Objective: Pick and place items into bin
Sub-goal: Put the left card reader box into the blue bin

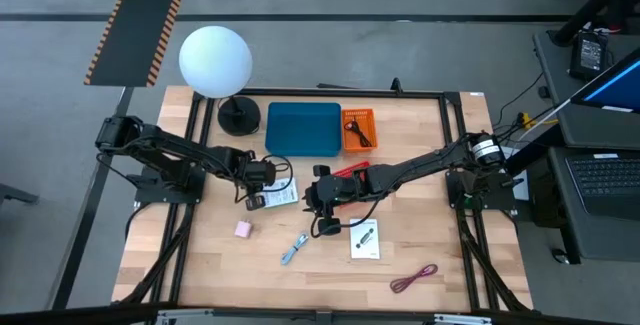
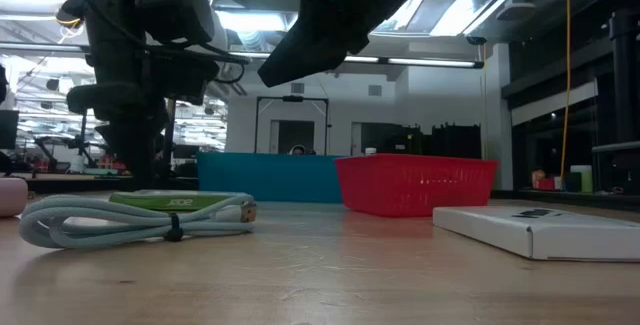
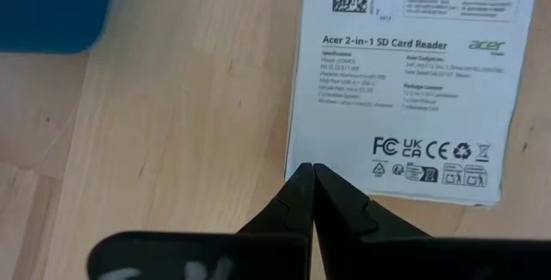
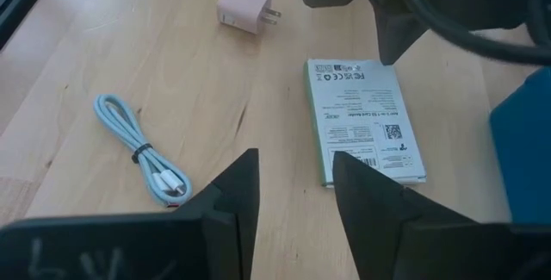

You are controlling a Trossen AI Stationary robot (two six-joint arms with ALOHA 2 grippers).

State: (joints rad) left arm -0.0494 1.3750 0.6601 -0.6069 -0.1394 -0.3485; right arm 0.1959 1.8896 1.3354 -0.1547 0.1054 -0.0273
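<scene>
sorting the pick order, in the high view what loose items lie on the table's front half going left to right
pink charger → pale blue coiled cable → white boxed card reader → maroon cable

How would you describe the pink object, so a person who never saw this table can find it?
Start at the blue bin at the table's back and come forward past the left gripper. The pink charger lies alone on bare wood; it is a small cube with two metal prongs, the only pink item.
</scene>
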